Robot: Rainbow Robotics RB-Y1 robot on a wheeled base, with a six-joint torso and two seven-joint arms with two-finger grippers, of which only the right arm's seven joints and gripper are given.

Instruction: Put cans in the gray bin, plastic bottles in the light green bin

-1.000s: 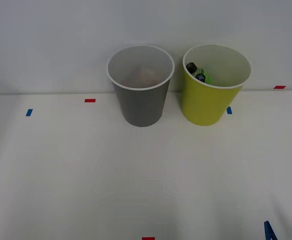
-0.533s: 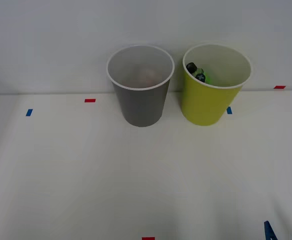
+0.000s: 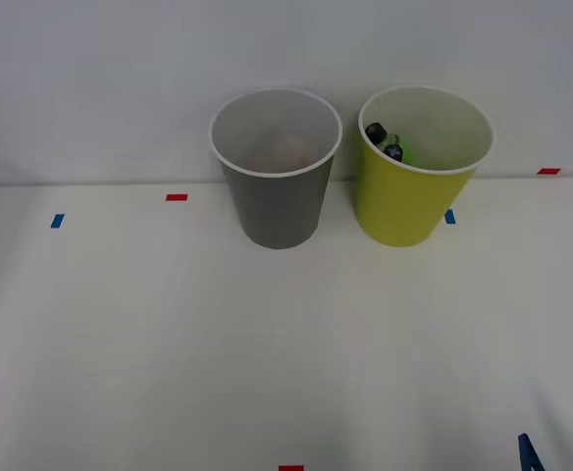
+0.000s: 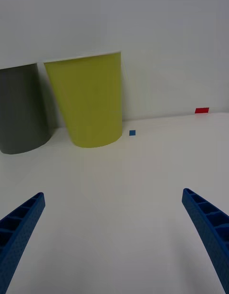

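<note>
Gripper (image 4: 114,236) fingers spread wide, nothing between them; green bin (image 4: 88,103) and gray bin (image 4: 21,110) stand well ahead. Bottles (image 3: 387,143) lie inside the green bin, so sorting looks finished. Best move: draw back low and slow, clear of both bins.

Right gripper (image 4: 114,241): two blue fingers (image 4: 21,227), ribbed, latticed on inner faces, tapering to blunt tips.

The counter (image 3: 286,343) is viewed from above, forward and down; both bins are also seen low, side-on, from the wrist.
</note>
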